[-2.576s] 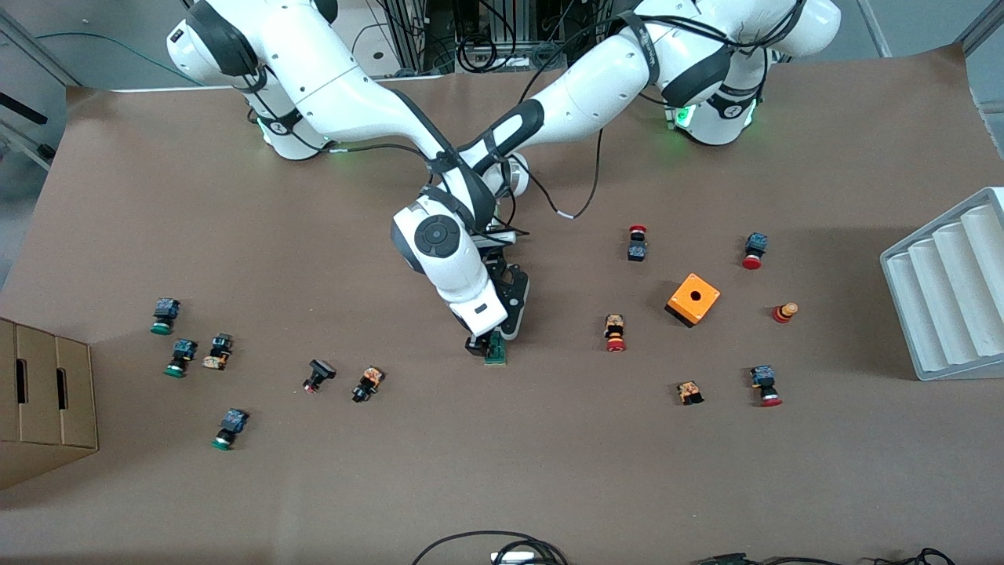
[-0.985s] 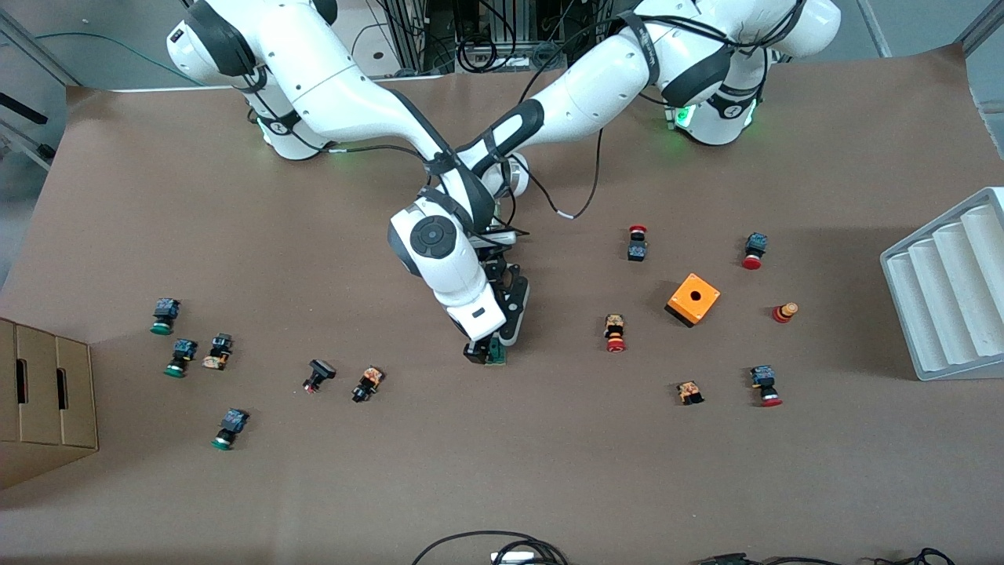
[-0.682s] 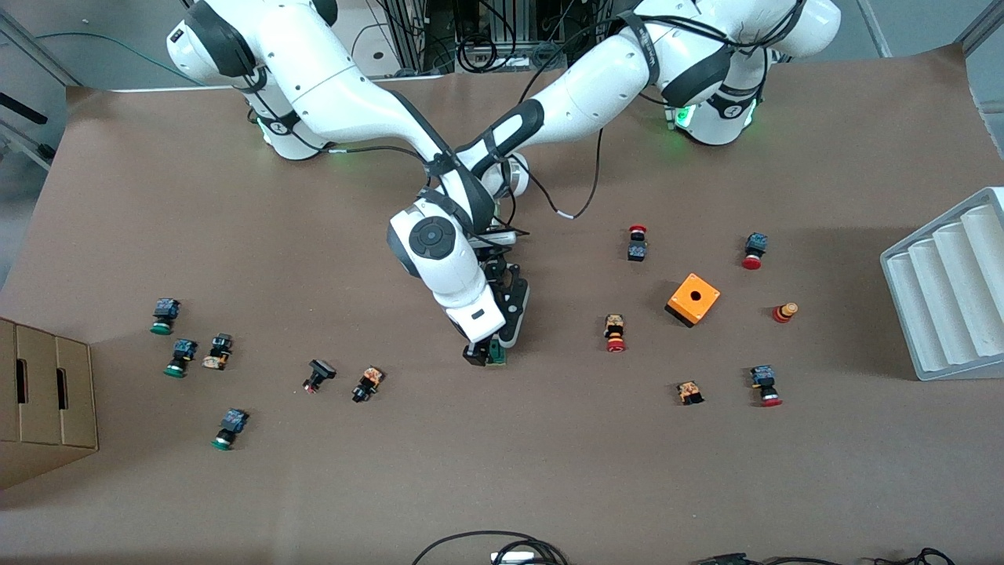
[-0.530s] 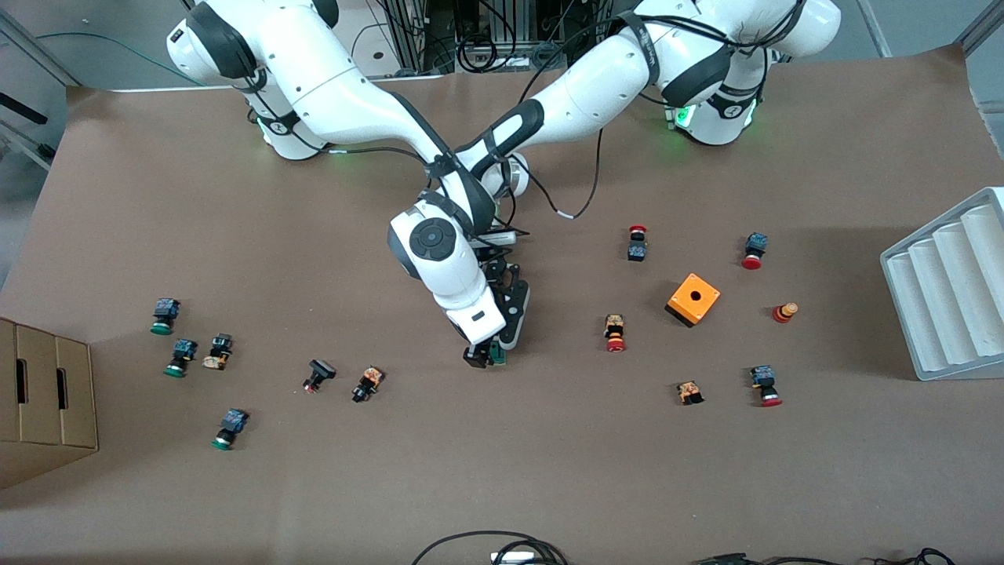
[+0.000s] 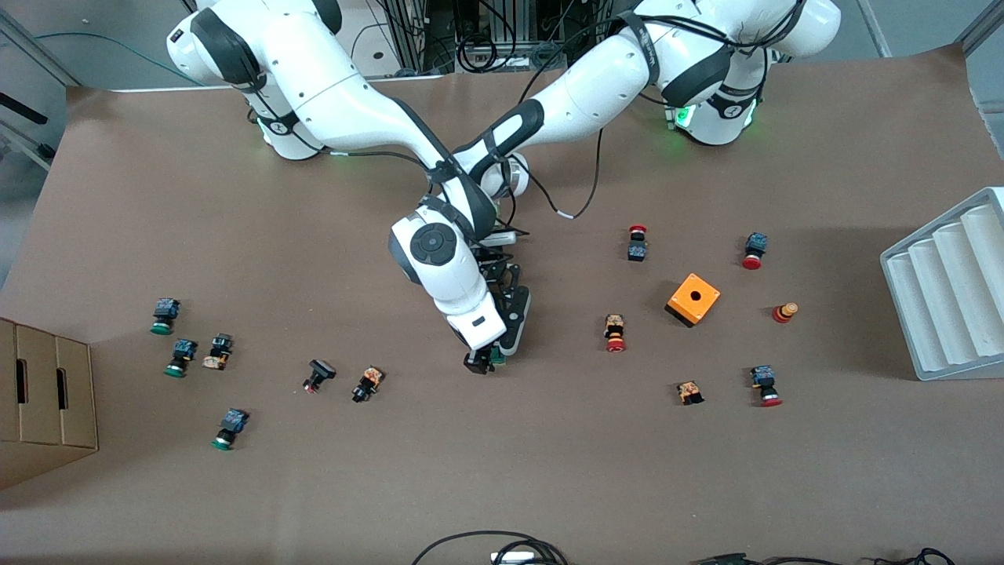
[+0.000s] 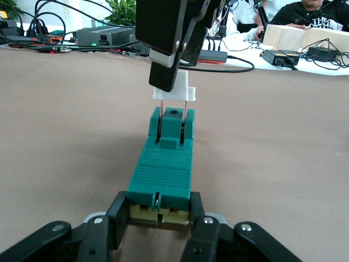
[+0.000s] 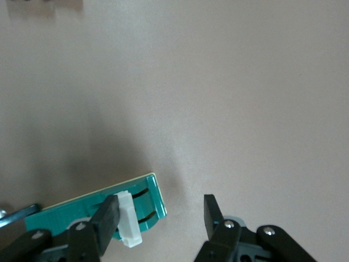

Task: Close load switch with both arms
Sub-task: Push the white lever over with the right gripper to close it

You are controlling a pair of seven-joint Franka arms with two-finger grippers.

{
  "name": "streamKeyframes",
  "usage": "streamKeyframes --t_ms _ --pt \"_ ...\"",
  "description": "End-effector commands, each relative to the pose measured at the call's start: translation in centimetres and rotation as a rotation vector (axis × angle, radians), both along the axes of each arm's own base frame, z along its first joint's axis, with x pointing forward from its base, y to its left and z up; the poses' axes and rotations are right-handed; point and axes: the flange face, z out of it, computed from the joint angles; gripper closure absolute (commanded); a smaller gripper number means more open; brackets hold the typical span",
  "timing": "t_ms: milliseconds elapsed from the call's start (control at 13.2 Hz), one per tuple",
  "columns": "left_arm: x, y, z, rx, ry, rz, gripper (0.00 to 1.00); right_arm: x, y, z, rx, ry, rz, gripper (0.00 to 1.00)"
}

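The load switch [image 5: 497, 359], a narrow green block with a white tab [image 6: 175, 93] at one end, lies on the brown table near its middle, mostly hidden under both hands. My left gripper [image 5: 505, 350] is shut on the end of the switch [image 6: 162, 170] away from the tab; the left wrist view shows its fingers [image 6: 121, 214] clamped on both sides. My right gripper [image 5: 479, 362] hangs over the tab end and is open. One of its fingers [image 7: 106, 215] touches the white tab [image 7: 126, 221], and the other finger stands apart over bare table.
An orange cube with a hole [image 5: 693, 299] and several push-buttons [image 5: 615, 333] lie toward the left arm's end. More push-buttons [image 5: 367, 384] and a cardboard box [image 5: 39, 400] are toward the right arm's end. A white ridged rack [image 5: 949, 286] stands at the table's edge.
My right gripper has shifted a little over the switch's tab end and now covers more of the green block. My left gripper has kept its hold in place.
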Motion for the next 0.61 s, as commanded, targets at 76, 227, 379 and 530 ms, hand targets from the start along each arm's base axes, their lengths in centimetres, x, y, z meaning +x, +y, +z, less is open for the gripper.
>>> streamKeyframes --t_ms 76,227,379,530 --pt "-0.1 -0.3 -0.6 -0.016 -0.012 0.000 0.64 1.5 0.3 -0.6 0.030 -0.030 -0.008 0.30" --pt "-0.1 -0.4 -0.5 -0.017 -0.013 0.001 0.64 1.8 0.3 -0.6 0.034 -0.037 -0.009 0.30" --pt "-0.1 -0.3 -0.6 -0.016 -0.012 0.000 0.64 2.1 -0.1 -0.9 0.028 -0.036 -0.008 0.30" --pt "-0.1 -0.3 -0.6 -0.016 -0.012 0.000 0.64 2.4 -0.4 -1.1 0.027 -0.035 -0.014 0.30"
